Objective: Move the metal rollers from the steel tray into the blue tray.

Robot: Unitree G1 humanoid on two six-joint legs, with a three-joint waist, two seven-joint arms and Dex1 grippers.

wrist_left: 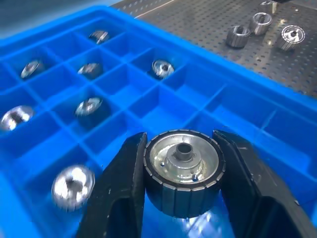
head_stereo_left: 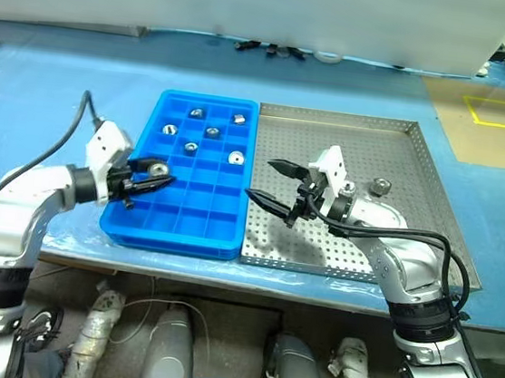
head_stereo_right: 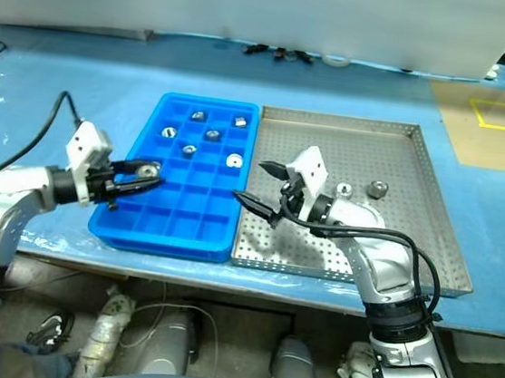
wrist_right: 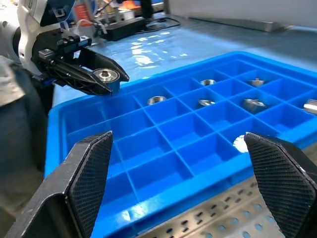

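**Left claw pinching one roller over blue tray; right claw spread and empty**

The left gripper [head_stereo_left: 155,176] has its two black fingers [wrist_left: 121,188] pressed against the sides of one shiny silver-grey metal roller [wrist_left: 184,171], holding it above the near left compartments of the bright blue plastic compartment tray [head_stereo_left: 195,228]. The right gripper [head_stereo_left: 273,184] stands spread wide with nothing between its fingers, over the seam where the blue tray meets the large perforated steel tray [head_stereo_left: 426,186]. Six rollers [head_stereo_left: 212,132] lie in separate compartments at the blue tray's far end. More rollers [head_stereo_left: 380,186] rest on the steel tray, beside the right wrist.
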